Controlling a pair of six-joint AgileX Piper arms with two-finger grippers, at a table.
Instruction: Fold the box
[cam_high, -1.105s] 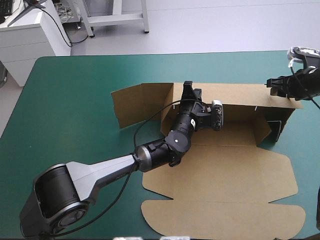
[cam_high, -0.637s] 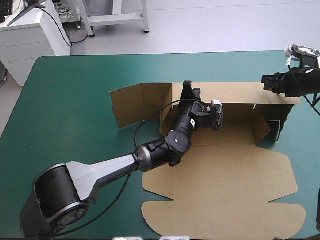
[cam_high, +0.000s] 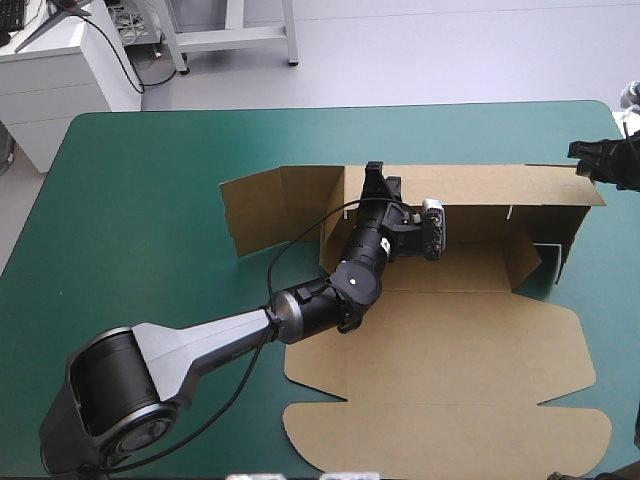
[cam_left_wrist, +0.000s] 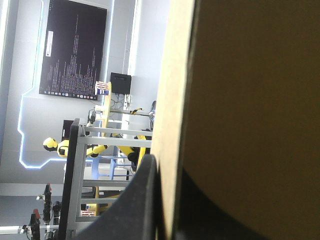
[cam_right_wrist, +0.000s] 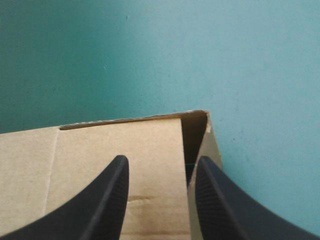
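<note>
High view: shows the box (cam_high: 450, 330), a cut sheet of brown board, right of centre on the teal-green table (cam_high: 150, 180), partly raised, with the far wall upright, one flap splayed out toward the table's left, a short side wall standing at the right end, and the lid flat toward the near edge. Places the left gripper (cam_high: 376, 178) on the far wall's upper edge near that wall's left end. Places the right gripper (cam_high: 585, 158) at the table's right edge, near the far wall's right corner; contact with the board not discernible here. Left wrist view: shows the box (cam_left_wrist: 250, 100) edge-on, a sheet of board pinched between the two black fingers (cam_left_wrist: 140, 200), one on each face, clenched on the wall. Right wrist view: shows the right gripper (cam_right_wrist: 160, 162) released, its fingers (cam_right_wrist: 112, 200) standing apart with a clear gap, and the box (cam_right_wrist: 100, 160) beneath and just ahead, its corner lying in line with that gap, the bare teal-green cover (cam_right_wrist: 150, 50) beyond; touching or apart not discernible.
</note>
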